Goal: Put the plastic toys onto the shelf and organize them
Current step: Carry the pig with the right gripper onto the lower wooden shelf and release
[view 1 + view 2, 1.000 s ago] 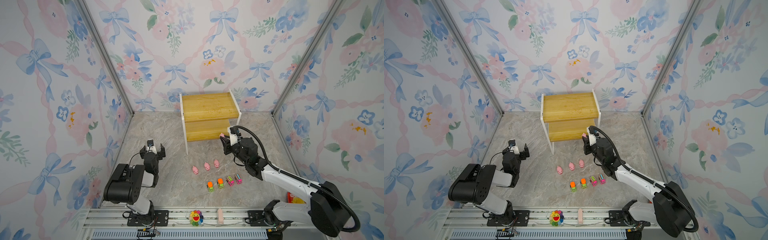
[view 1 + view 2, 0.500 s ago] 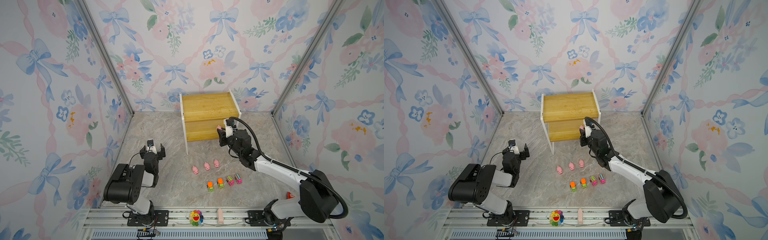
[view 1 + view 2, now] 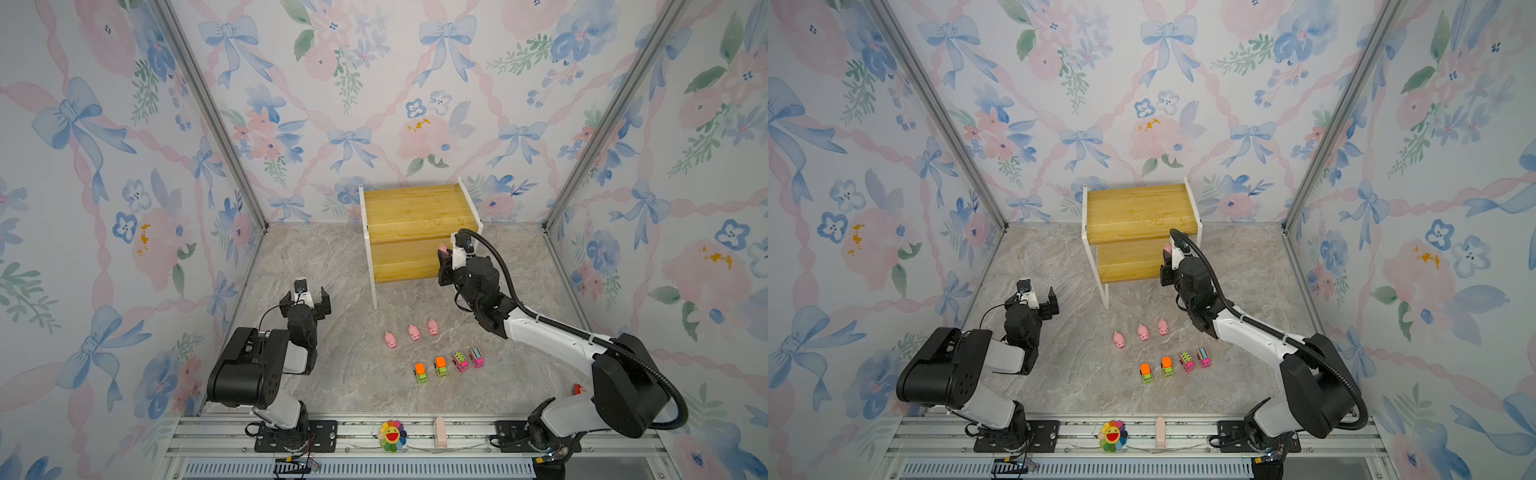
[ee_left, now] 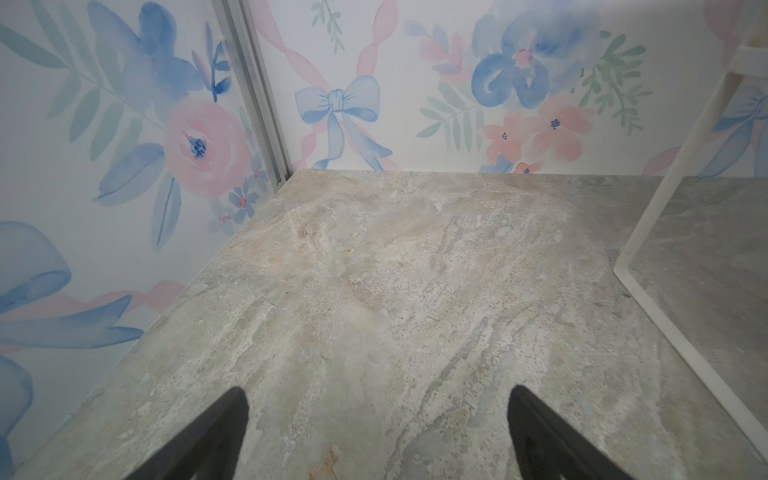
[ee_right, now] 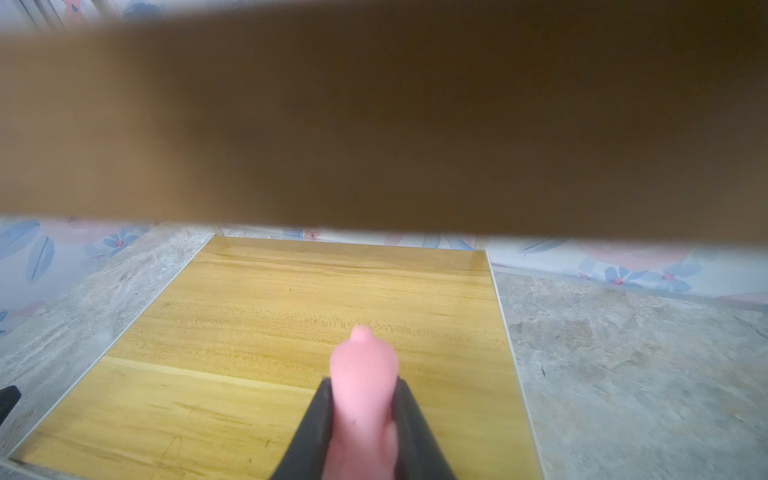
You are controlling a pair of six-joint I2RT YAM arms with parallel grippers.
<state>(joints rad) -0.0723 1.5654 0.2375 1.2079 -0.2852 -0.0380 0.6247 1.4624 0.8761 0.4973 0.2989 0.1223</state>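
The shelf [image 3: 415,232] stands at the back of the floor, with yellow boards and a white frame. My right gripper [image 5: 362,384] is shut on a pink pig [image 5: 363,374] and holds it just over the lower board [image 5: 291,324], near its right front, under the blurred upper board [image 5: 374,124]. In a top view the held pig [image 3: 443,249] shows at the shelf's right front. Three pigs [image 3: 414,332] lie in a row on the floor, with two orange-topped trucks [image 3: 420,372] and two pink trucks [image 3: 460,360] in front of them. My left gripper [image 4: 379,395] is open over bare floor.
A rainbow flower plush [image 3: 391,435] and a pale pink piece [image 3: 439,432] sit on the front rail. Something orange [image 3: 579,389] peeks out behind the right arm's base. The shelf's white leg [image 4: 685,174] stands to one side of my left gripper.
My right gripper has carried the pig a little up and back at the lower board's right front. The left arm has not moved.
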